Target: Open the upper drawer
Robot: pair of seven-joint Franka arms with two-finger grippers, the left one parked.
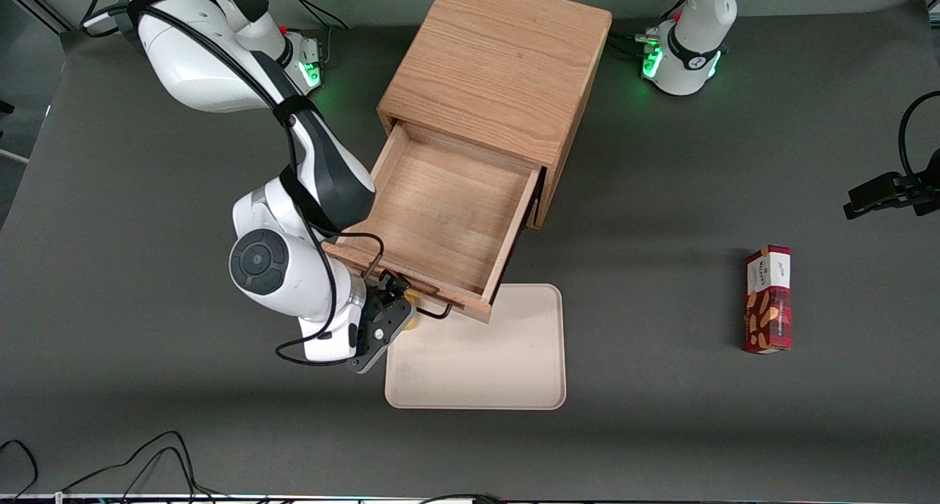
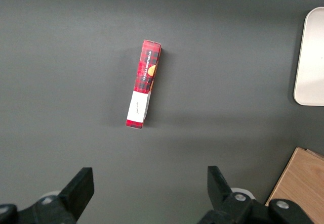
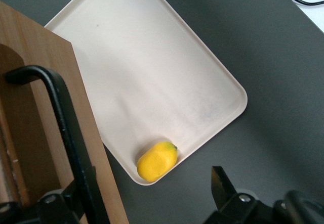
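Oak upper drawer (image 1: 448,217) is pulled well out of the cabinet (image 1: 507,70), overhanging the tray (image 1: 507,372). My gripper (image 1: 393,298) sits at its black handle (image 3: 66,128), fingers spread around the bar, not pinching. Task looks essentially done.

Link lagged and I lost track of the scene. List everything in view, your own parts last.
cabinet: one, light oak, mid-table.
upper drawer: one, light oak, pulled far out of the cabinet, nothing visible in it, front edge over the tray.
drawer handle: one, thin black wire, on the drawer front.
tray: one, cream, in front of the cabinet.
yellow fruit: one, in a tray corner.
snack box: one, red with white end, toward the parked arm's end.
pincer: one, black, open, at the drawer handle.
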